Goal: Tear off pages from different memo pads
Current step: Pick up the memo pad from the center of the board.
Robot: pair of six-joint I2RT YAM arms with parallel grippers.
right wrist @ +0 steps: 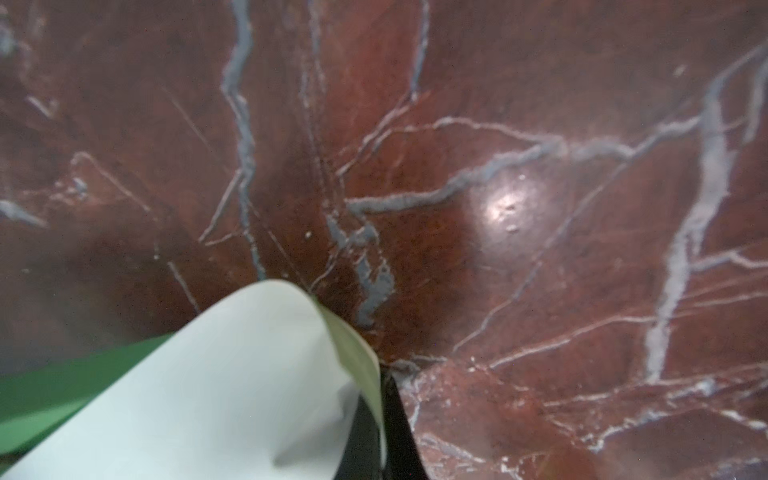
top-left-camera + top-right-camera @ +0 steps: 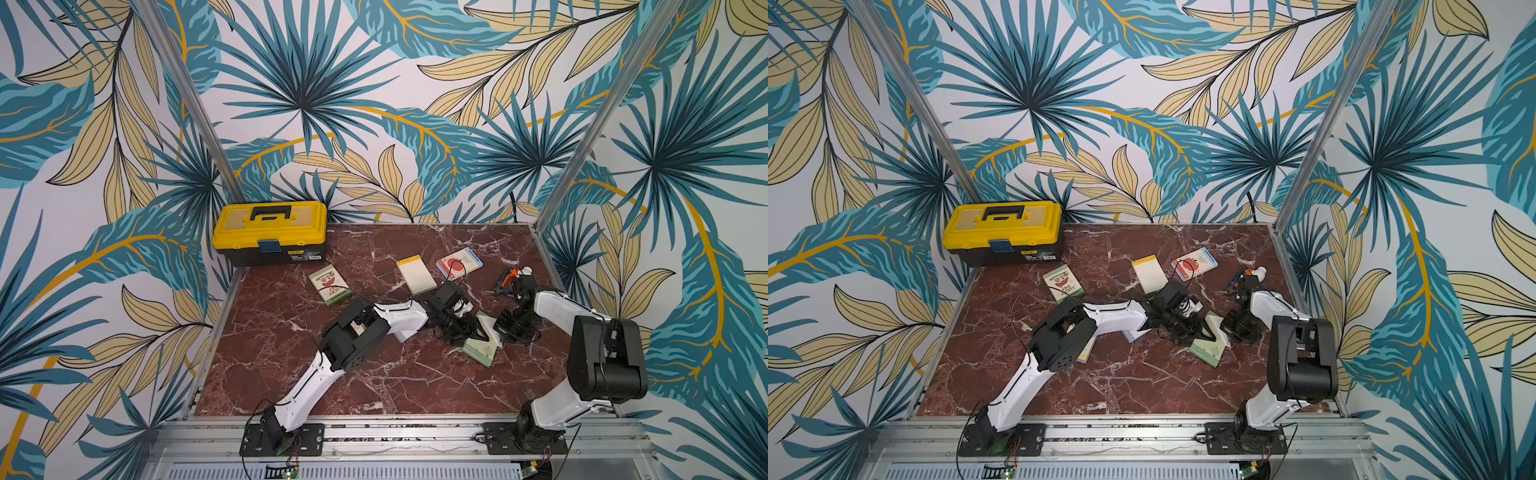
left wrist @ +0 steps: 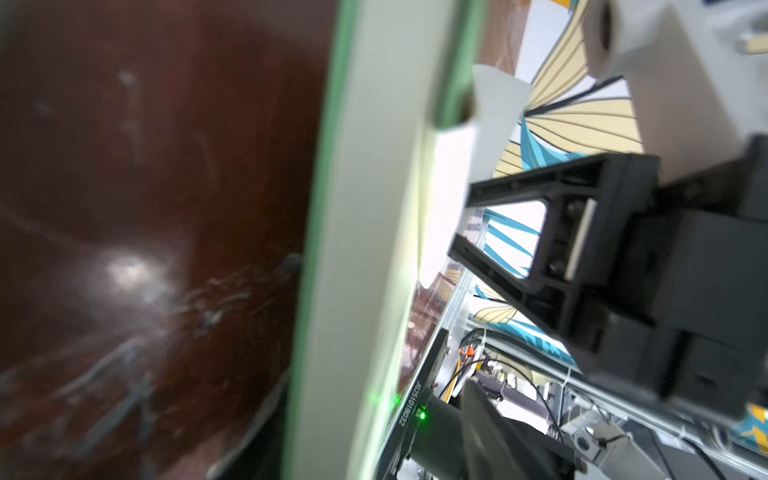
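Green memo pad (image 2: 481, 354) is held up off table (image 2: 332, 374), centre-right, between both grippers. L gripper (image 2: 478, 330) tips at pad; jaws parted or closed, can't tell. R gripper (image 2: 503, 328) jaws closed, pinching pale top page (image 1: 249, 395), which curls up over pad.

Top views high, front, share whole table (image 2: 374, 374); wrist cams v. close.

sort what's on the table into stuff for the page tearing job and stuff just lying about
For the job: green memo pad, lifted page, LUCKY DAY pad, cream pad, apple pad.
Lying about: yellow toolbox, small hand tools.
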